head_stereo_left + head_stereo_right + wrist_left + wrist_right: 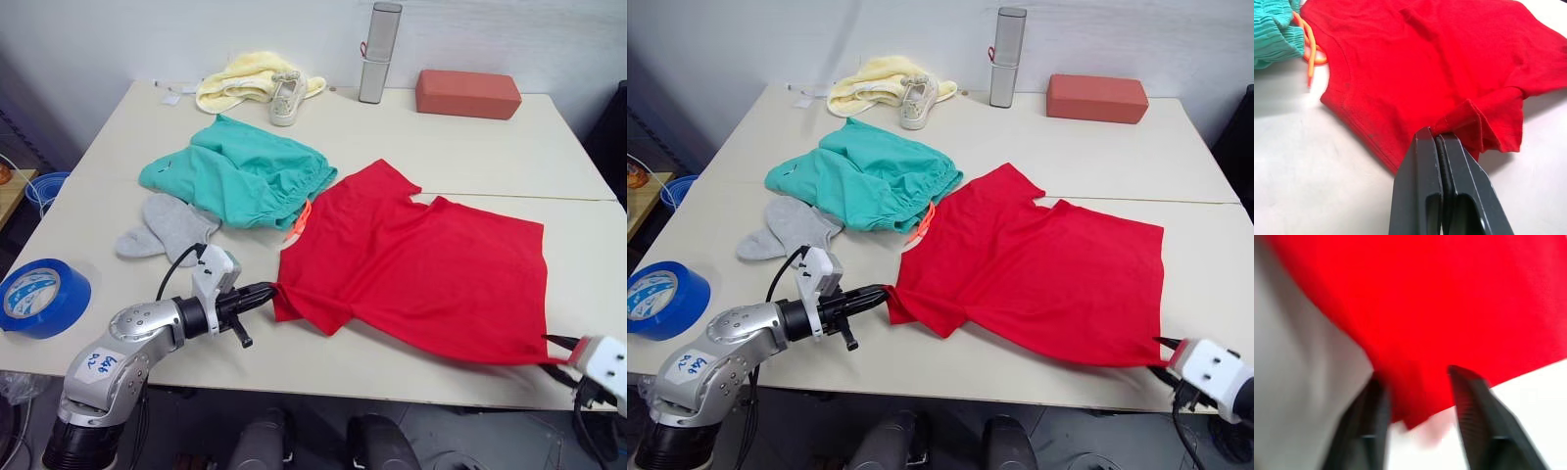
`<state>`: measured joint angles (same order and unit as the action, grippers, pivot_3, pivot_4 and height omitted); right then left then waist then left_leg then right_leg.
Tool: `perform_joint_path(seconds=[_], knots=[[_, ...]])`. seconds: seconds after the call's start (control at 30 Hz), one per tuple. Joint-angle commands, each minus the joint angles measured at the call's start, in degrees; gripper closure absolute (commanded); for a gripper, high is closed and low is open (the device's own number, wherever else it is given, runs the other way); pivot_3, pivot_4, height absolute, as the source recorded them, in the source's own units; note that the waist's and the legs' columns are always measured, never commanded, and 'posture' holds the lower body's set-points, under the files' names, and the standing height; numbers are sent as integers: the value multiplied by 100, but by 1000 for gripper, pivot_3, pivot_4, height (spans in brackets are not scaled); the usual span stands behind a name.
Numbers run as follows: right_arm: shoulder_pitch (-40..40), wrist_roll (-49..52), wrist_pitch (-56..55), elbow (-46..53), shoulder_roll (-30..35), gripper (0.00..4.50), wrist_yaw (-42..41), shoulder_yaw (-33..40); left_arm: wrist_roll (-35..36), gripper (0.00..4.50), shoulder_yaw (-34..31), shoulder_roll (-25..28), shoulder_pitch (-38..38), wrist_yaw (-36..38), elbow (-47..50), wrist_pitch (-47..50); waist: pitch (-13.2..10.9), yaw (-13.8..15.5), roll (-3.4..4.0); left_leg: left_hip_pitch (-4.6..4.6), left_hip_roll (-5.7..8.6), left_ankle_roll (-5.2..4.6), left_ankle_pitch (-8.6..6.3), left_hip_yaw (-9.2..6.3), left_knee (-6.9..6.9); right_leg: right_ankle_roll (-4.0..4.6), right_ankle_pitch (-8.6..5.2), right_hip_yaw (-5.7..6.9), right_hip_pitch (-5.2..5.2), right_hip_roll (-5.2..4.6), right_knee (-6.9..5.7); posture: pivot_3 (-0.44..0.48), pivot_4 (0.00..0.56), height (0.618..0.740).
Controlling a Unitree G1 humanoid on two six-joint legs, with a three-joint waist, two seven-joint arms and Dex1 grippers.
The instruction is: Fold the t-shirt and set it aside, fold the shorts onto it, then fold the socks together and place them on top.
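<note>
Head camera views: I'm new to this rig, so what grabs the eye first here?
The red t-shirt spread over the near right of the table dominates, with the left claw pinching its near-left corner and the open right claw at its near-right corner. Behind it to the left lie the teal shorts and grey socks.

place: a lab or test room, staged for laundry folding
tables: two plain beige tables (pixel 509 147) pushed together against a bare white wall (pixel 147 39)
props: clothes laid out beside unrelated items, namely a roll of blue tape (pixel 41 297), a red block (pixel 467 93), a grey tube (pixel 379 52), one white shoe (pixel 286 97)
edges: cables and a blue bowl (pixel 46 188) beside the tables
</note>
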<state>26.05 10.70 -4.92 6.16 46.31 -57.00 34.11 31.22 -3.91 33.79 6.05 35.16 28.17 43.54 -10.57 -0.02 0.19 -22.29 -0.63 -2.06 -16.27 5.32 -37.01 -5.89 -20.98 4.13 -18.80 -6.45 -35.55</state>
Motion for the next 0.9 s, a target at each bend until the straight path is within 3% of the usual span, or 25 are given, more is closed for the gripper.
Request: perform_joint_path(seconds=[0.03,0.07,0.2,0.3,0.43,0.6,0.9], knots=[[-38,1234,1605,532,-52,4188,36,254,-22,4500,-2,-3,44,-11,-15,-77,0,1,0,0,0,0,0,0,1,0,0,0,0,0,0,0,150,740],[-40,1448,2004,628,-9,4475,56,283,-28,4500,13,-6,46,-12,-15,-79,0,2,0,0,0,0,0,-2,2,0,0,0,0,0,0,0,150,740],[36,1729,2503,847,247,4475,-265,249,-68,4500,73,22,49,28,-39,-122,0,15,1,-2,0,-3,-3,-2,2,0,0,-1,-1,-2,2,0,150,740],[273,1425,1830,729,498,4475,-911,217,-105,4500,61,112,24,106,-51,-179,0,14,1,-3,0,-4,-6,-1,2,0,0,-2,-2,-2,5,0,150,740],[233,1426,1475,498,537,4475,-1131,351,-172,4500,47,198,-33,187,-56,-282,-3,13,-5,-3,0,-3,-7,0,6,0,0,-1,-2,-1,9,0,150,740],[462,1211,246,85,404,4475,-1587,683,-252,4500,9,370,-243,473,-6,-575,-3,13,-5,-3,0,-1,-8,1,9,0,0,-1,-2,-1,13,0,150,740],[1099,1123,-1918,-608,-91,4475,-2293,735,-428,4500,-192,1086,-1564,1784,121,-1904,-5,-4,-6,-1,-1,31,-24,2,41,3,-2,-3,-1,-1,49,0,150,740]])
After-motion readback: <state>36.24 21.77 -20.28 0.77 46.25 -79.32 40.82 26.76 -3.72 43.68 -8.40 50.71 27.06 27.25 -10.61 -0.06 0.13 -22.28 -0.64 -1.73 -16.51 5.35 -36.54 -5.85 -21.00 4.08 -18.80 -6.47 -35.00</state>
